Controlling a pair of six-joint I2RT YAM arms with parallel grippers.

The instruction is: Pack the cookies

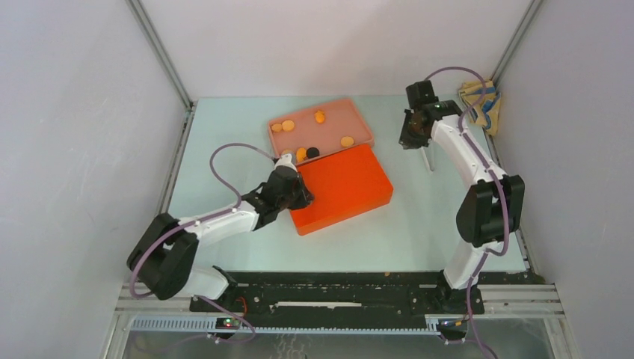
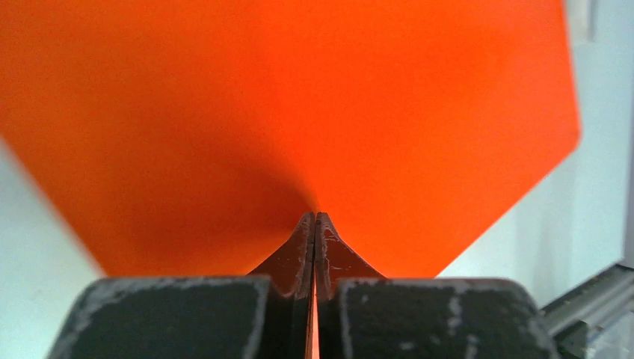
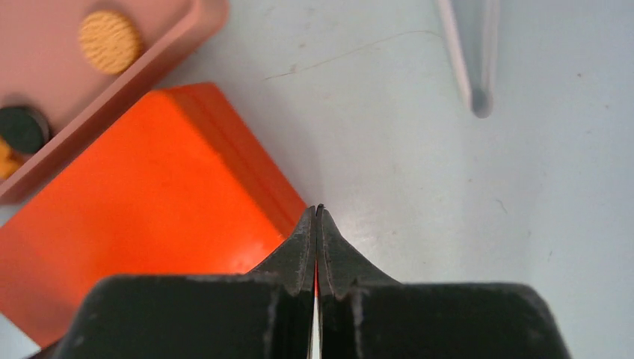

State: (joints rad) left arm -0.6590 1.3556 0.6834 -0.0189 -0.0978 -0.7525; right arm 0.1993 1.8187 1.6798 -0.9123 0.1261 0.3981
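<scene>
A pink tray (image 1: 362, 122) at the back middle holds several orange cookies (image 1: 320, 117) and one black cookie (image 1: 313, 152). A closed orange box (image 1: 344, 187) lies against its near side. My left gripper (image 1: 302, 197) is shut and empty, its tips low over the box's left part; the box (image 2: 314, 105) fills the left wrist view. My right gripper (image 1: 410, 141) is shut and empty, held above the table right of the tray. The right wrist view shows the box (image 3: 142, 217), the tray's corner (image 3: 161, 66), an orange cookie (image 3: 110, 40) and the black cookie (image 3: 22, 129).
A pair of grey tongs lies on the table beside my right gripper; it also shows in the right wrist view (image 3: 472, 60). A yellow and blue bundle (image 1: 479, 100) sits in the back right corner. Grey walls close in the table on three sides.
</scene>
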